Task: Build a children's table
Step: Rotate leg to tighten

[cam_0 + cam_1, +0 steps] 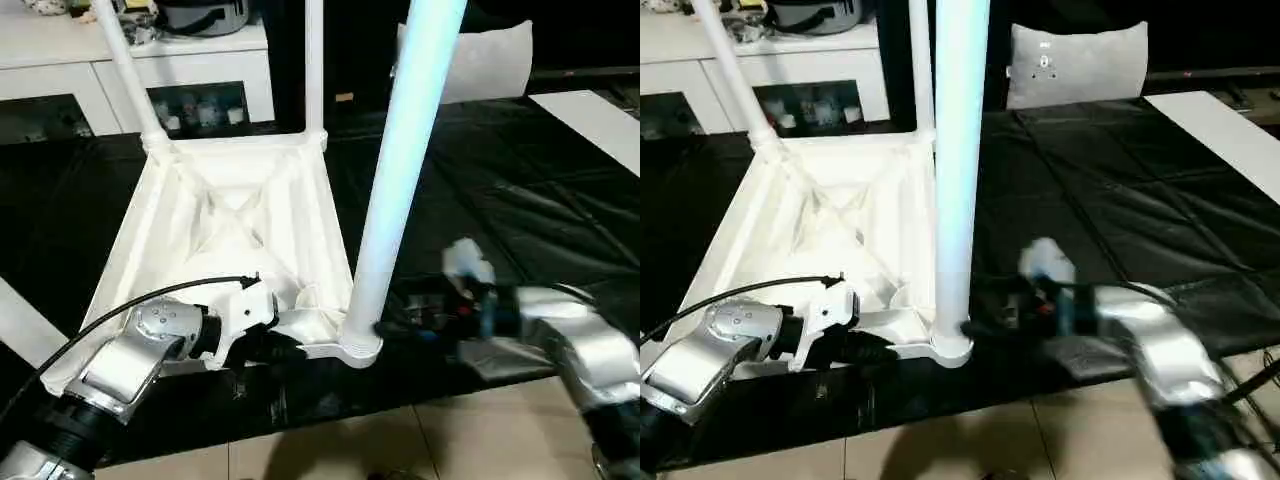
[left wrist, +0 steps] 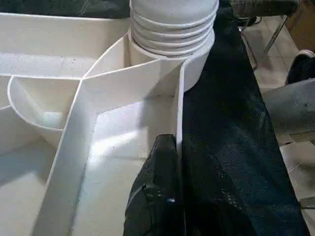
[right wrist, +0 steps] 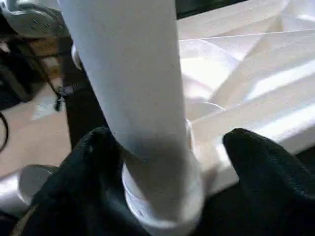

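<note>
White tabletop (image 1: 235, 215) lies upside down with four legs standing, tops cut off. Left hand (image 2: 170, 196) clamps its rim beside the nearest leg (image 1: 400, 170); right hand (image 3: 162, 162) straddles that leg, fingers apart.

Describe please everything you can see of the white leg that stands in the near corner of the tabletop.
The near leg is a long, smooth white tube, plastic by its look, standing upright. Its ribbed lower end sits in the round corner socket of the upside-down tabletop. The right gripper has its black fingers on either side of the base, not closed on it. The left gripper pinches the tabletop's rim beside it.
</note>
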Available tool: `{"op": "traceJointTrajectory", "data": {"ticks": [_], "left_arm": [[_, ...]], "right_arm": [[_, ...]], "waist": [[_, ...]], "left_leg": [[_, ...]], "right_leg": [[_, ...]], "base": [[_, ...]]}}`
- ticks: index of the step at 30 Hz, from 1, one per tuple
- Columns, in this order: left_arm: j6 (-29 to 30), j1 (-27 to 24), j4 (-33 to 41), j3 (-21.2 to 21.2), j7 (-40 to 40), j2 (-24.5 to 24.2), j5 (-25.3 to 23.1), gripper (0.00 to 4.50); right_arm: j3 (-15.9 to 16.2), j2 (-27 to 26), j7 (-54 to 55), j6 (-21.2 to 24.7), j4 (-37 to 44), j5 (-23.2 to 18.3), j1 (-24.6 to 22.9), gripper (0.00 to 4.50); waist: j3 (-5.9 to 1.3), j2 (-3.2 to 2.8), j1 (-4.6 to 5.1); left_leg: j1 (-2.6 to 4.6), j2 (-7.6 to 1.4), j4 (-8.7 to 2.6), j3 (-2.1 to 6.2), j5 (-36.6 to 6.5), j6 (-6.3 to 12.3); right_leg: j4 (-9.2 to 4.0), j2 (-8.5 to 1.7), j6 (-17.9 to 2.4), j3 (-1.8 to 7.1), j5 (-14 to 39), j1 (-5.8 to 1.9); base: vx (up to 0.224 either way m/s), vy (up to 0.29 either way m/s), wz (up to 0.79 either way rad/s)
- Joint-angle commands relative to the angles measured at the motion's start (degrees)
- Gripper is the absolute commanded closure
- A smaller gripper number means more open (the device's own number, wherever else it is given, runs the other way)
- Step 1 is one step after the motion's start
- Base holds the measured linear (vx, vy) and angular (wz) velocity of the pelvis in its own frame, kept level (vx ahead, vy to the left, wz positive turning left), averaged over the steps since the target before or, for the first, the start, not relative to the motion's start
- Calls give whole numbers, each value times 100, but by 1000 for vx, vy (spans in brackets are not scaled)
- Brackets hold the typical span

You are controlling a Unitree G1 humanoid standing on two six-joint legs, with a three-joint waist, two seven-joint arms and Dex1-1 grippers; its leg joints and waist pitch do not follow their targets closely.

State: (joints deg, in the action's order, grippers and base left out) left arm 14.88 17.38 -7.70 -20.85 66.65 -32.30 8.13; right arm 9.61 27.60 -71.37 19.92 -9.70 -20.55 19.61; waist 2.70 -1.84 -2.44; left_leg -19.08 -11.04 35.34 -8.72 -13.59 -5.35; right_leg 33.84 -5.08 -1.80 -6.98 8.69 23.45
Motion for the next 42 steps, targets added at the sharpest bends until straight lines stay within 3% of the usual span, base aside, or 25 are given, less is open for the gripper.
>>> {"op": "traceJointTrajectory", "data": {"ticks": [1, 2, 8, 14, 19, 21, 24, 25, 26, 27, 29, 30, 31, 33, 35, 37, 38, 39, 42], "left_arm": [[-1, -81, -99, -5, -32, 50, 36, 450], [-19, -80, -90, -21, -26, 55, 25, 450], [-87, -72, -117, -44, -10, 41, -55, 450], [-109, -41, -163, -49, 11, 51, -98, 450], [35, 59, -214, 24, -154, 215, -82, 450], [185, 138, -245, 59, -322, 361, -77, 450], [703, 446, -375, 183, -953, 875, -72, 450], [703, 446, -375, 183, -953, 875, -72, 450], [894, 631, -474, 238, -1243, 1158, -72, 450], [972, 758, -569, 270, -1420, 1331, -81, 450], [1019, 840, -634, 290, -1533, 1442, -87, 450], [1055, 967, -769, 320, -1731, 1606, -129, 450], [1060, 1122, -970, 352, -1954, 1797, -188, 450], [1001, 1340, -1289, 384, -2273, 2051, -295, 450], [930, 1474, -1502, 396, -2461, 2187, -392, 450], [893, 1538, -1603, 401, -2547, 2247, -447, 450], [785, 1617, -1747, 324, -2597, 2236, -625, 450], [734, 1599, -1750, 271, -2550, 2169, -685, 450], [569, 1541, -1759, 182, -2426, 2031, -774, 450]], "right_arm": [[42, -13, -37, 33, -108, -36, 162, 108], [75, -67, -68, -21, -243, -2, 266, 119], [241, -58, -389, -35, -627, 80, 543, 167], [297, -94, -520, -37, -723, 94, 609, 223], [297, -109, -507, 66, -633, 50, 513, 249], [228, -192, -218, 144, -579, 94, 455, 250], [1, -656, 1411, 213, -849, 600, 512, 252], [1, -656, 1411, 213, -849, 600, 512, 252], [-244, -963, 2296, 310, -1120, 711, 646, 254], [-356, -1120, 2715, 331, -1236, 758, 706, 255], [-422, -1216, 2970, 341, -1304, 789, 741, 255], [-497, -1326, 3376, 351, -1406, 880, 800, 256], [-542, -1488, 3616, 308, -1434, 886, 825, 256], [-647, -1776, 4053, 175, -1474, 891, 853, 257], [-655, -1935, 4319, 55, -1515, 991, 880, 257], [-650, -2005, 4463, -7, -1544, 1070, 898, 257], [-604, -2116, 4713, -20, -1519, 1223, 905, 257], [-576, -2091, 4684, -3, -1468, 1240, 874, 257], [-604, -1993, 4323, -60, -1305, 1043, 767, 187]], "waist": [[-307, 35, -23], [-304, 62, -28], [-291, 60, -18], [-300, 66, -20], [-286, 76, -8], [-284, 83, -7], [-259, 84, 27], [-268, 91, 70], [-281, 33, 123], [-278, 44, 193], [-290, 57, 234], [-296, 15, 256], [-290, 4, 273], [-306, -21, 290], [-352, -55, 284], [-367, -45, 270], [-385, -89, 249], [-385, -65, 260], [-404, -57, 220]], "left_leg": [[-111, -150, -490, 35, -1061, 431], [-104, -152, -486, 26, -1052, 433], [-101, -135, -476, 17, -1086, 413], [-115, -142, -480, 19, -1007, 435], [-94, -121, -471, 11, -1114, 404], [-96, -123, -472, 12, -1098, 396], [-85, -92, -464, 8, -1134, 267], [-95, -45, -437, 17, -1167, 199], [-134, -43, -441, 45, -1213, 181], [-112, -41, -429, 45, -1262, 186], [-89, 2, -403, 44, -1332, 202], [-105, -12, -415, 61, -1372, 252], [-59, -18, -410, 51, -1443, 300], [-49, -48, -433, 59, -1445, 329], [-136, -99, -478, 89, -1173, 338], [-147, -103, -481, 85, -1027, 362], [-155, -133, -483, 93, -870, 396], [-165, -130, -473, 73, -735, 439], [-167, -121, -458, 56, -609, 531]], "right_leg": [[-532, -323, -528, 273, 2907, -328], [-526, -325, -533, 280, 2909, -322], [-566, -333, -442, 279, 3168, -319], [-544, -330, -473, 283, 3050, -329], [-593, -326, -365, 266, 3351, -310], [-598, -329, -344, 268, 3383, -309], [-631, -297, -228, 224, 3568, -285], [-667, -306, -92, 169, 3780, -298], [-685, -338, 17, 133, 3866, -339], [-750, -304, 51, 85, 3816, -299], [-787, -299, 102, 43, 3840, -297], [-786, -312, 104, 33, 3777, -321], [-819, -306, 82, 14, 3739, -282], [-821, -326, -16, 8, 3523, -300], [-708, -343, -269, 59, 2781, -367], [-641, -353, -438, 94, 2490, -388], [-585, -377, -571, 126, 2196, -404], [-565, -360, -654, 142, 1991, -395], [-541, -383, -741, 156, 1869, -429]], "base": [[0, 0, 0], [0, 0, 0], [0, 0, 0], [0, 0, 0], [0, 0, 0], [0, 0, 0], [0, 0, 0], [0, 0, 0], [0, 0, 0], [0, 0, 0], [0, 0, 0], [0, 0, 0], [0, 0, 0], [0, 0, 0], [0, 0, 0], [0, 0, 0], [0, 0, 0], [0, 0, 0], [0, 0, 0]]}}
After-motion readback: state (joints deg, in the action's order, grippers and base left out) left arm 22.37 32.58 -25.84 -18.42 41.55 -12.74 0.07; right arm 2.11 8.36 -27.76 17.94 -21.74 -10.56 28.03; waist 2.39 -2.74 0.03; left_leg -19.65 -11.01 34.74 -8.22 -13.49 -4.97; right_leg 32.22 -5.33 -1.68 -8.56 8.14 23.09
